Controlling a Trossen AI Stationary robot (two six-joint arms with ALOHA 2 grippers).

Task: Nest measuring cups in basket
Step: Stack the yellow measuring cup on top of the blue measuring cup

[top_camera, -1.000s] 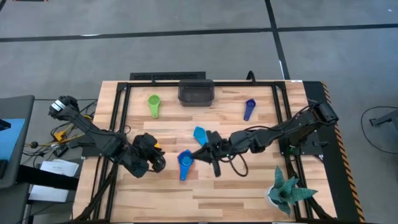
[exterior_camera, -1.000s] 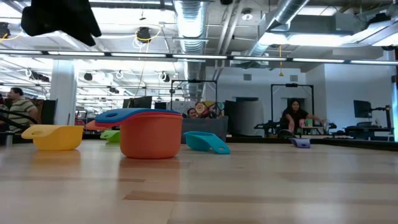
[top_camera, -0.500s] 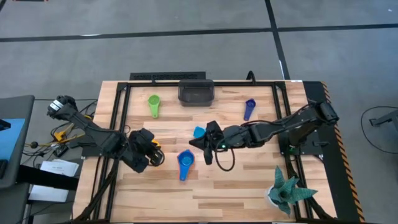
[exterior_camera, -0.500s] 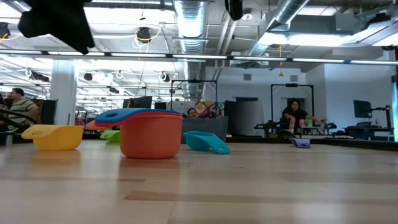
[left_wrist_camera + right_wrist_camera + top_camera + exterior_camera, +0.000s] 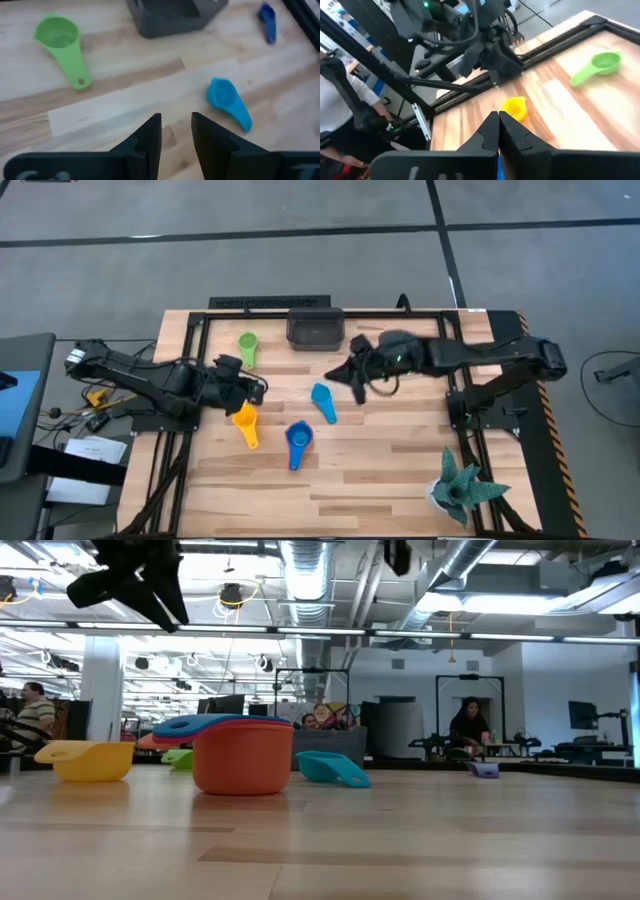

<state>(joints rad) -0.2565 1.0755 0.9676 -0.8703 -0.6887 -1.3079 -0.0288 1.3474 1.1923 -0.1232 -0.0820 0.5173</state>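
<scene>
Both arms have lifted away empty, left gripper point(image 5: 176, 131) slightly apart, right gripper point(image 5: 498, 131) together, uncovering the yellow cup point(image 5: 244, 421); basket point(image 5: 315, 328) unfilled.

Green cup point(image 5: 247, 347), yellow cup point(image 5: 244, 423), grey basket point(image 5: 315, 329)

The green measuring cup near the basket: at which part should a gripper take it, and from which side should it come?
Grip the green measuring cup by its flat handle, coming straight down from above. It lies upright and open, bowl toward the table's far edge, handle pointing toward the near side, with bare wood around the handle. The left gripper is nearest.
</scene>
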